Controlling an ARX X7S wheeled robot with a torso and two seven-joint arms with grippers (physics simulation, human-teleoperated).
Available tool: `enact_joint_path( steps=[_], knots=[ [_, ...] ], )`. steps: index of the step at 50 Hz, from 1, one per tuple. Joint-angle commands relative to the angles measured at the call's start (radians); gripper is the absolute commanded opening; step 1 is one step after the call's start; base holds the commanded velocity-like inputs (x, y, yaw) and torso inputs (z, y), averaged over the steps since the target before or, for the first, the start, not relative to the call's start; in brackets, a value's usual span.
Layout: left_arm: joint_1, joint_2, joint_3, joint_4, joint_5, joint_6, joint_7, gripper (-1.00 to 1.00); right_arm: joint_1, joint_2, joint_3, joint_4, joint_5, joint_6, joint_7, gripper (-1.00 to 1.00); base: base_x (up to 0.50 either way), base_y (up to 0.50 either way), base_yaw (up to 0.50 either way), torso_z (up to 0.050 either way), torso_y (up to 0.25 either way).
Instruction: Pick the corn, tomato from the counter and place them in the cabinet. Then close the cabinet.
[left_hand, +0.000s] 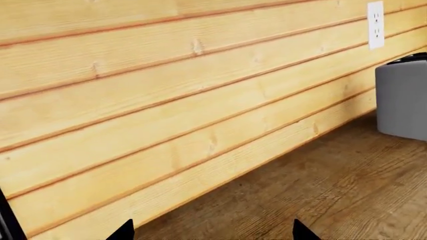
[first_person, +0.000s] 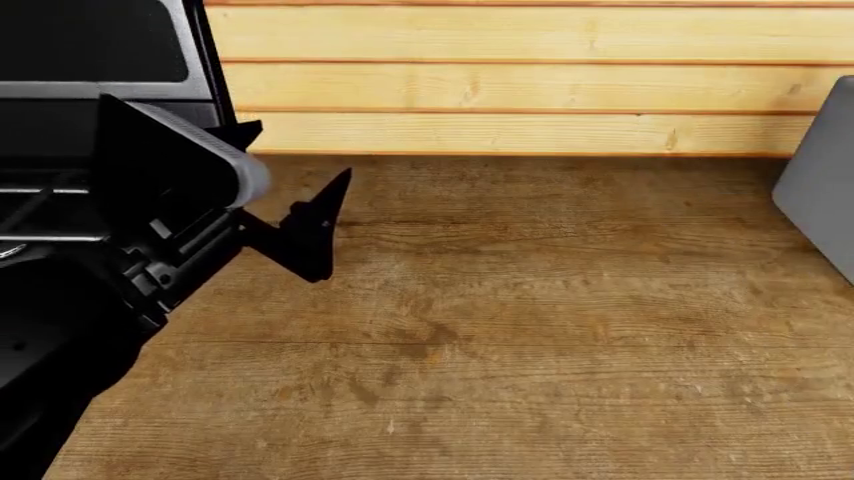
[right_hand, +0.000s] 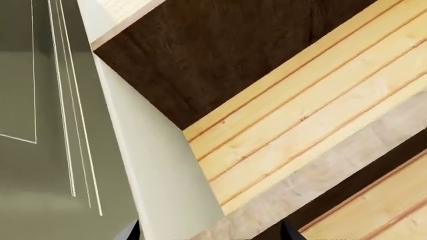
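Left gripper (first_person: 296, 195): its two black fingers stand spread apart with nothing between them; it hovers above the counter near the wall, touching nothing that can be seen. In the left wrist view only the two dark fingertips (left_hand: 123, 231) show at the frame's edge, wide apart.
Right gripper (right_hand: 210, 232): out of the head view; in the right wrist view only two small dark tips show at the edge, set well apart, so it appears open, though too little of it shows to be sure. Nothing is seen between them.
Counter (first_person: 534, 320): brown wood with visible grain, running back to the wall.
Corn and tomato: neither shows in any view, so their place cannot be told.
Wall (left_hand: 167, 100): pale horizontal wooden planks, meeting the counter at the back; a white outlet (left_hand: 375, 24) sits on it.
Grey appliance (left_hand: 402, 97): stands on the counter by the wall, below the outlet, well apart from the left gripper.
Cabinet (right_hand: 220, 55): the right wrist view shows a dark brown panel beside a pale green-white surface (right_hand: 153, 165).
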Motion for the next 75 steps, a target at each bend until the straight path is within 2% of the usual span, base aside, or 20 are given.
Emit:
enact_joint_path(
  steps=[1, 18, 36, 53, 75],
  knots=[
    [-0.001, -0.001, 0.013, -0.004, 0.009, 0.008, 0.001, 1.0, 0.122, -0.071, -0.068, 0.072, 0.036, -0.044, 0.041, 1.0, 0.0, 0.0, 0.0, 0.0, 0.0],
    [0.021, -0.006, 0.032, -0.014, 0.034, 0.038, 0.008, 1.0, 0.248, -0.138, -0.127, 0.133, 0.058, -0.086, 0.059, 1.0, 0.0, 0.0, 0.0, 0.0, 0.0],
    [0.038, -0.01, 0.043, -0.011, 0.044, 0.053, 0.005, 1.0, 0.321, -0.246, -0.121, 0.159, 0.094, -0.172, -0.031, 1.0, 0.0, 0.0, 0.0, 0.0, 0.0],
    [0.046, -0.013, 0.056, -0.016, 0.052, 0.068, 0.01, 1.0, 0.369, -0.282, -0.241, 0.218, 0.025, -0.14, -0.073, 1.0, 0.0, 0.0, 0.0, 0.0, 0.0],
    [0.06, -0.017, 0.061, -0.024, 0.057, 0.084, 0.011, 1.0, 0.464, -0.301, -0.47, 0.274, -0.097, -0.031, -0.11, 1.0, 0.0, 0.0, 0.0, 0.0, -0.002]
  ],
)
